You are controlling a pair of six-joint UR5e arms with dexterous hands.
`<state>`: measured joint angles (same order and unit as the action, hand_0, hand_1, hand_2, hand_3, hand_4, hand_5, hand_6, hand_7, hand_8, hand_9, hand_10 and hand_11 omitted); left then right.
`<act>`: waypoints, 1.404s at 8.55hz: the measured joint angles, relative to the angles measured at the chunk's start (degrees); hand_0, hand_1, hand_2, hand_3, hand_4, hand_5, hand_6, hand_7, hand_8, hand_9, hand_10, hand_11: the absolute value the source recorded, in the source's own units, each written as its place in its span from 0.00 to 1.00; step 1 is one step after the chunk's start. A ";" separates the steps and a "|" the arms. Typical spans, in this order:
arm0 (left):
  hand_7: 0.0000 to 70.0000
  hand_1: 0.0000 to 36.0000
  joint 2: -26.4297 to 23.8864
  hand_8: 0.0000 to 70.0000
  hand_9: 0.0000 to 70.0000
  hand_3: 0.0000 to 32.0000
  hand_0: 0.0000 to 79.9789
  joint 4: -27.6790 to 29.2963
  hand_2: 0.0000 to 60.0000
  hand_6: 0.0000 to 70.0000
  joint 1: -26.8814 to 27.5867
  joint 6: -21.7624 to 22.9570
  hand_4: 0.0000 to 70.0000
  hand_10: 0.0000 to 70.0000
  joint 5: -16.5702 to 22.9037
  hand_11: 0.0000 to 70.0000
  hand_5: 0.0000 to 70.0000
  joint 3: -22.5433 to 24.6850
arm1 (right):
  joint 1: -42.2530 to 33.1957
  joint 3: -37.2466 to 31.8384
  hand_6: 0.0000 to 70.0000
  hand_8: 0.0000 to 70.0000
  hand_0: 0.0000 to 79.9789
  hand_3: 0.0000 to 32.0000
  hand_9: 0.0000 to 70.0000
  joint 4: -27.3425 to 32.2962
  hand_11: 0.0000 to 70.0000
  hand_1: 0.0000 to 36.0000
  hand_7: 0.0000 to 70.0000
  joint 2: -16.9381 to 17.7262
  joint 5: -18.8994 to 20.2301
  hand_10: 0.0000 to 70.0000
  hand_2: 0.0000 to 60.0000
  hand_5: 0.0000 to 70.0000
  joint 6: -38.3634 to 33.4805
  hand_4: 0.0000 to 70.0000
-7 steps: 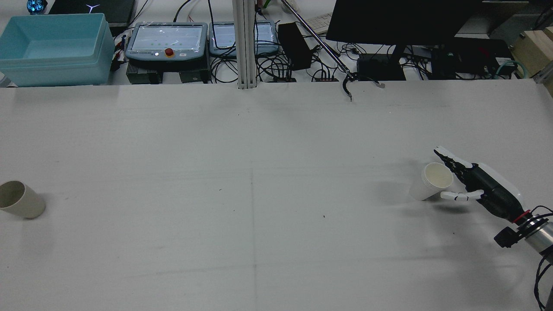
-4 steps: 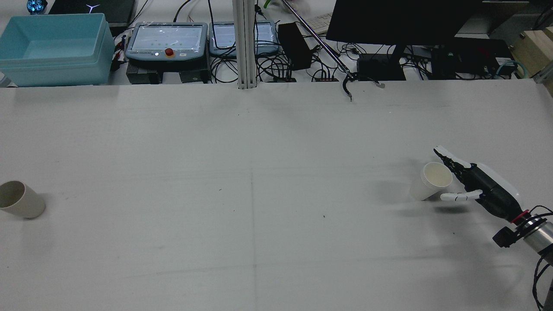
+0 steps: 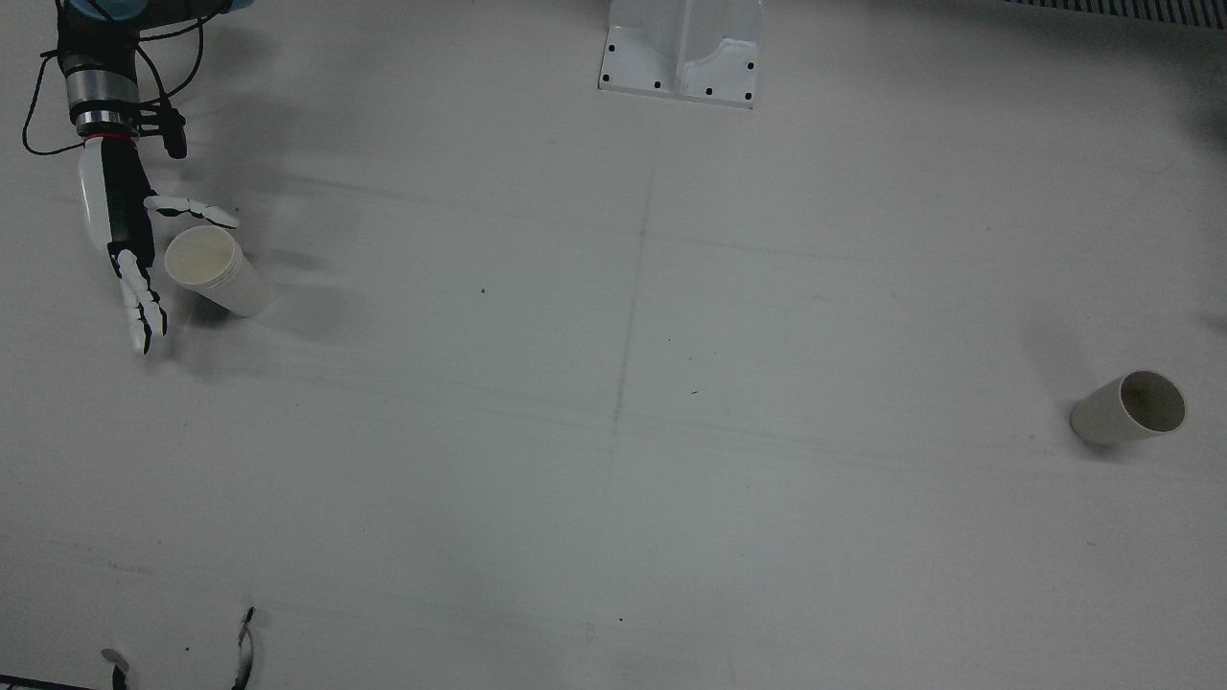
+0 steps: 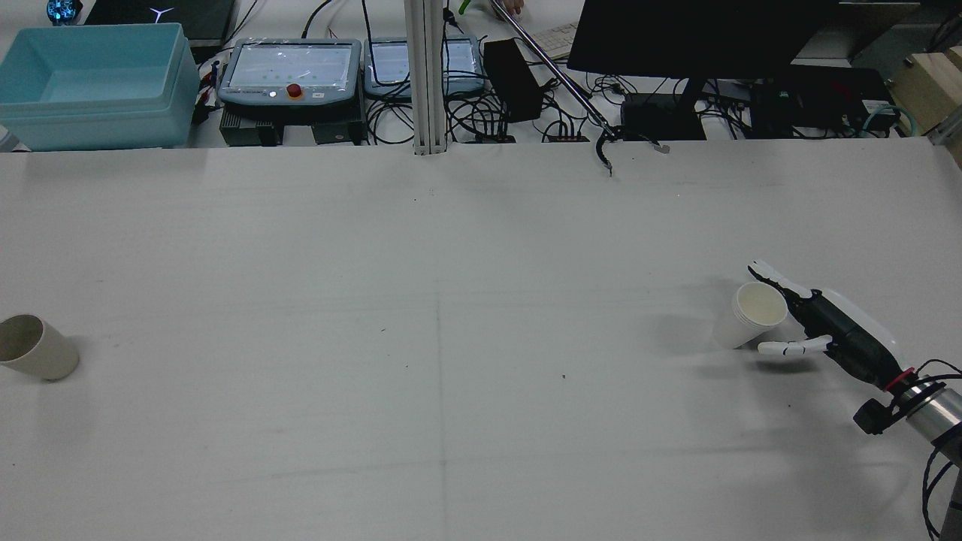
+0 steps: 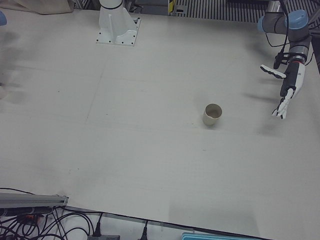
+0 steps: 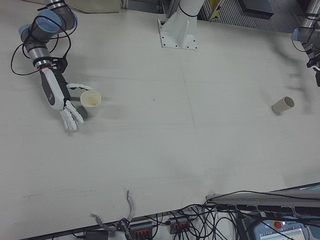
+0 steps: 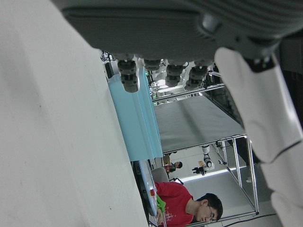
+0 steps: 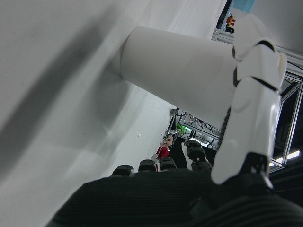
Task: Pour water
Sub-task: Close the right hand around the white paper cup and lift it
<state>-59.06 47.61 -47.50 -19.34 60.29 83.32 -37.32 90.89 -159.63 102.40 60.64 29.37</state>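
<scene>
A white paper cup (image 4: 751, 315) stands at the table's right, also seen in the front view (image 3: 213, 272) and the right-front view (image 6: 91, 103). My right hand (image 4: 815, 323) is open around it, thumb on the near side and fingers on the far side, not closed on it; the same hand (image 3: 129, 240) shows in the front view. The right hand view shows the cup wall (image 8: 180, 75) close to the palm. A beige cup (image 4: 34, 347) stands far left (image 5: 213, 114). My left hand (image 5: 286, 89) hovers open, well apart from it.
A blue bin (image 4: 90, 83), teach pendants (image 4: 289, 71), a monitor (image 4: 699, 34) and cables line the far edge. A grabber tool's tip (image 4: 605, 154) rests on the table there. The white pedestal (image 3: 682, 48) stands mid-table at the robot's side.
My right hand has slid a little further left along the white cup, thumb and fingers reaching deeper on either side. The cups have not moved.
</scene>
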 measured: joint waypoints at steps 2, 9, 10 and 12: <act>0.16 0.19 0.00 0.01 0.06 0.00 0.63 0.18 0.00 0.08 -0.01 0.00 0.19 0.13 0.00 0.21 0.09 -0.06 | 0.42 0.13 0.00 0.03 0.70 0.00 0.06 -0.97 0.00 0.75 0.12 -0.91 -0.12 0.00 0.30 0.06 0.85 0.00; 0.17 0.21 0.00 0.02 0.07 0.00 0.64 1.24 0.00 0.09 -0.07 0.55 0.21 0.13 0.00 0.22 0.10 -0.70 | 0.75 16.87 0.96 1.00 1.00 0.00 1.00 -22.64 1.00 1.00 1.00 -4.38 -0.37 1.00 1.00 1.00 6.67 0.27; 0.17 0.21 0.00 0.02 0.07 0.00 0.64 1.23 0.00 0.10 -0.06 0.59 0.21 0.13 0.02 0.22 0.10 -0.63 | 0.19 19.15 0.96 1.00 1.00 0.00 1.00 -24.74 1.00 1.00 1.00 -4.08 -0.40 1.00 1.00 1.00 6.89 0.29; 0.14 0.20 0.00 0.00 0.05 0.00 0.63 1.45 0.00 0.07 -0.10 0.58 0.16 0.13 0.05 0.22 0.08 -0.43 | -1.84 23.33 1.00 1.00 1.00 0.00 1.00 -26.22 1.00 1.00 1.00 -3.10 -0.55 1.00 1.00 1.00 6.65 0.36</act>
<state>-59.06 49.06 -47.60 -18.75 60.34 82.89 -39.15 114.22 -185.85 99.31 60.09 36.02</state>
